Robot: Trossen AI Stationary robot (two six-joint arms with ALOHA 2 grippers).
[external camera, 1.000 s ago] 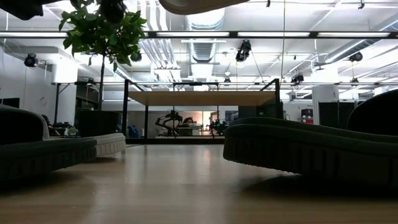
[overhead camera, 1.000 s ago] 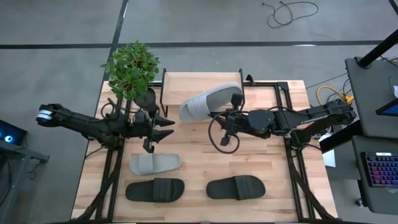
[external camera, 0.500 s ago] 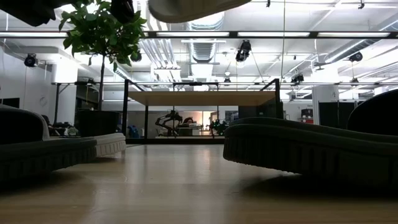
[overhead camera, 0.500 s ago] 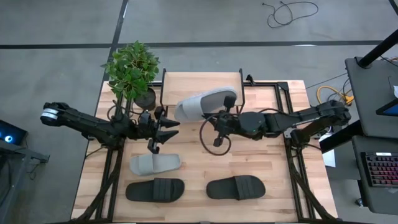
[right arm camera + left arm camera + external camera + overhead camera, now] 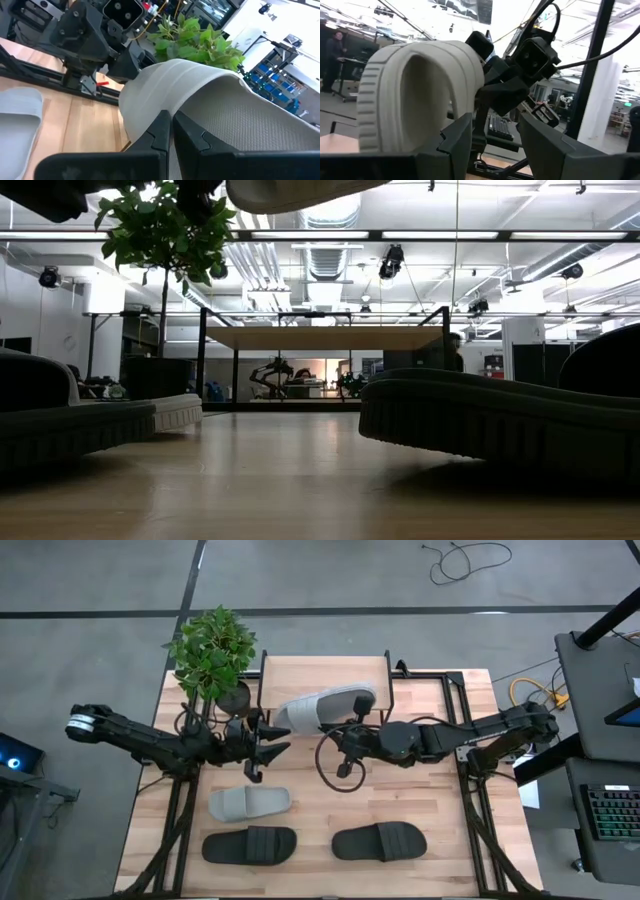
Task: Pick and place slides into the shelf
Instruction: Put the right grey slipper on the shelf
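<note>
Held grey slide point(image 5: 322, 707) shifted left over past second, now aloft above shelf point(image 5: 375, 673), toe near left gripper point(image 5: 276, 739). Right gripper point(image 5: 352, 736) pressed tight on its strap edge. Left gripper fingers spread, empty, facing slide: handover likely. Shelf top bare. Second grey slide point(image 5: 249, 804), two black slides point(image 5: 249, 845) on table point(image 5: 440, 800).

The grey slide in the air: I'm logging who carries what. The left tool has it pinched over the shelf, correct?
Not the left: the right tool is shut on the grey slide over the shelf, as the high view shows. The left tool is beside the slide's end, open.
</note>
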